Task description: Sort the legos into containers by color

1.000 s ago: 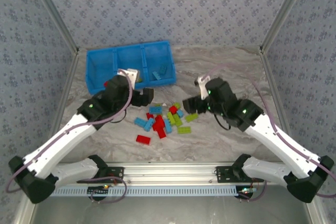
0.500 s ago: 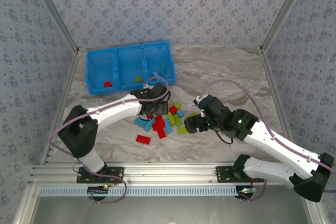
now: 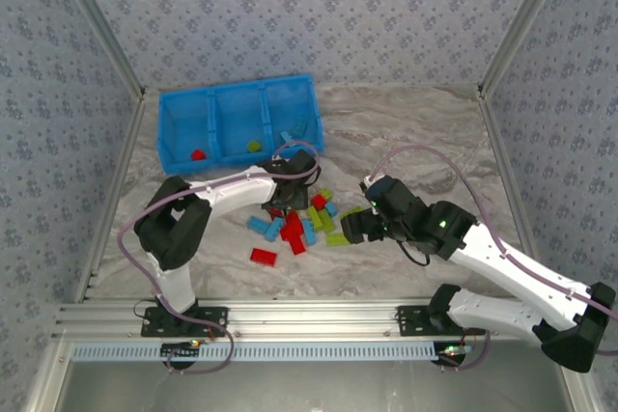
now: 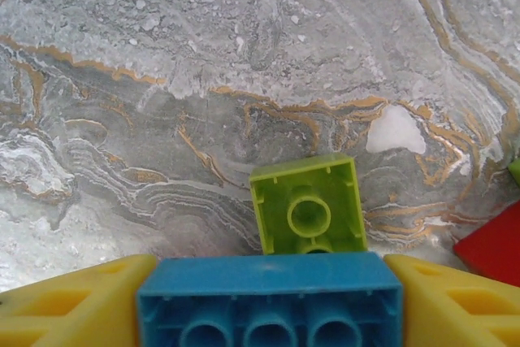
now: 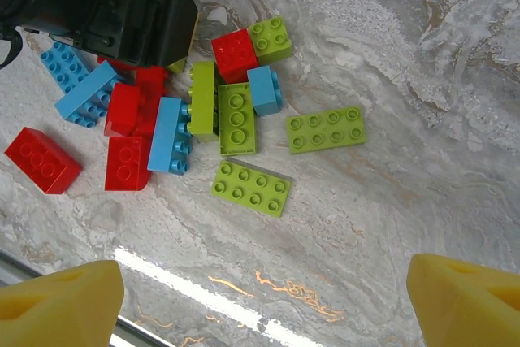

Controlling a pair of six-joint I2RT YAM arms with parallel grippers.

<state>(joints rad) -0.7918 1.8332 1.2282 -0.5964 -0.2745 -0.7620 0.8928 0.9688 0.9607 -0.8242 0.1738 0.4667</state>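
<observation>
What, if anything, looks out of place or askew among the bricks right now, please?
Nothing is spilled or damaged. One lime oblong brick lies upside down on the marble table, hollow side up, just beyond the light blue brick clamped in the left gripper. The loose pile is jumbled, as expected.

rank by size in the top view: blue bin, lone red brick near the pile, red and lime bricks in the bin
1. blue bin
2. lone red brick
3. red brick and lime brick in the bin: alike, too small to rank
</observation>
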